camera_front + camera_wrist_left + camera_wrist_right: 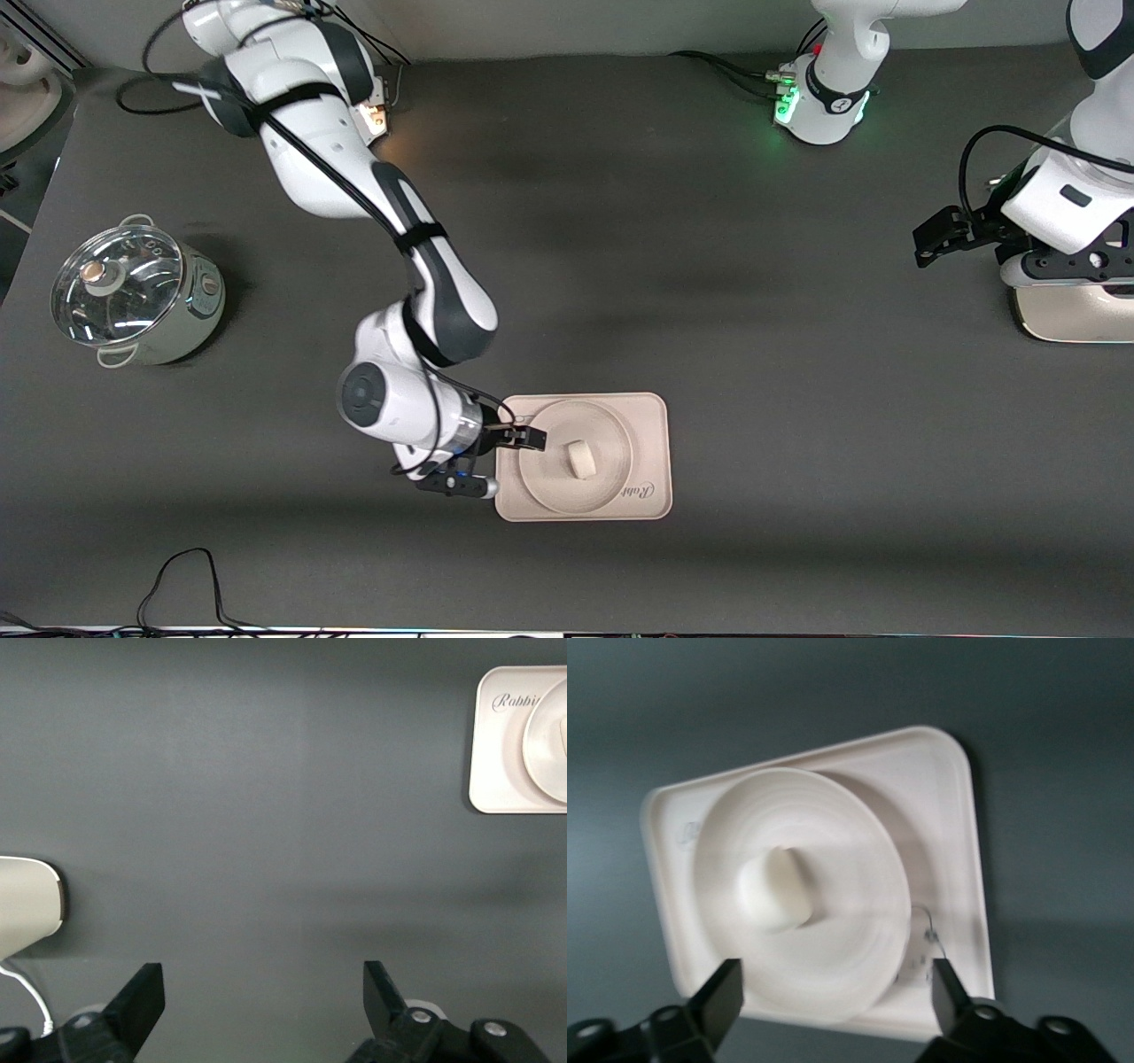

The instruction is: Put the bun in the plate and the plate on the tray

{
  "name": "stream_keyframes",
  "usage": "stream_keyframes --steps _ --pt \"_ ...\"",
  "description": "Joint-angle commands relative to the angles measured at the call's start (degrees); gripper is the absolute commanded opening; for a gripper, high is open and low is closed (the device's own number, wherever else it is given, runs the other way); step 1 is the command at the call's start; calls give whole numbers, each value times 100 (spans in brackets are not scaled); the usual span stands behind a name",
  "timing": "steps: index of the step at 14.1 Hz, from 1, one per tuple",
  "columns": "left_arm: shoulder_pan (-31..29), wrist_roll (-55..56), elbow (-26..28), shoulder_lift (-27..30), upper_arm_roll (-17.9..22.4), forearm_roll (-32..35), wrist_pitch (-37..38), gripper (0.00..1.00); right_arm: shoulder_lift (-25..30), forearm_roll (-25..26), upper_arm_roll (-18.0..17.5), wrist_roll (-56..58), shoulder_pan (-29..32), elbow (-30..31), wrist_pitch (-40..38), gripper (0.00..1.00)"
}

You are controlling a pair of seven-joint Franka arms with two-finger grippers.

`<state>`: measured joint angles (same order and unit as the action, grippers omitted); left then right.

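Note:
The cream-pink tray (651,416) lies on the dark table, nearer to the front camera than the middle. The round cream plate (611,434) sits on it, and the small cream-white bun (580,459) lies in the plate. My right gripper (530,437) is open and empty, over the tray's edge at the right arm's end. In the right wrist view its fingers (719,997) stand either side of the plate (850,930), with the bun (775,890) and tray (952,824) ahead. My left gripper (935,237) is open and empty and waits at the left arm's end (264,992).
A steel pot with a glass lid (133,292) stands off to the side of the right arm. A cream appliance (1072,319) sits under the left arm. A black cable (186,576) loops along the table edge nearest the front camera. The left wrist view also shows the tray (496,753).

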<state>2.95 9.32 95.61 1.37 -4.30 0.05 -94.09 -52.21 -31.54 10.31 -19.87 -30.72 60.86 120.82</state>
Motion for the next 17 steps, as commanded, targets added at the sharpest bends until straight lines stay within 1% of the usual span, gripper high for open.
stream_keyframes --steps 1,2,3,4,5,6,8,9,11,14,17 --pt "65 131 -77 -5 0 110 93 100 2200 182 6 9 48 2152 -443 100" --pt "48 -34 -77 -14 8 101 102 100 2755 810 -28 27 196 2506 -776 100" --pt "-4 -314 -77 -14 17 101 93 100 3204 1530 -107 166 450 2701 -1240 100" --pt "-40 -578 -77 -23 61 92 76 100 3635 2016 -378 603 827 2772 -1854 100" --pt "-110 -642 -77 -23 70 92 67 100 3944 2221 -624 1016 1370 2782 -2356 100" --pt "-180 -660 -77 -23 61 92 75 100 4208 2327 -774 1386 1802 2825 -2692 100" --pt "-181 -686 -77 -23 61 92 67 100 4709 2634 -776 1923 2261 3079 -2915 100" --pt "-181 -686 -77 -23 61 92 67 100 4833 2827 -741 2187 2393 3115 -3002 100" --pt "-172 -686 -77 -23 61 92 75 100 4922 3162 -452 2391 2430 3063 -3152 100" --pt "-172 -695 -77 -23 61 101 67 100 4984 3260 -144 2664 2430 3037 -3161 100" --pt "-172 -686 -77 -23 61 101 75 100 4993 3357 -125 2594 2412 2923 -3161 100"
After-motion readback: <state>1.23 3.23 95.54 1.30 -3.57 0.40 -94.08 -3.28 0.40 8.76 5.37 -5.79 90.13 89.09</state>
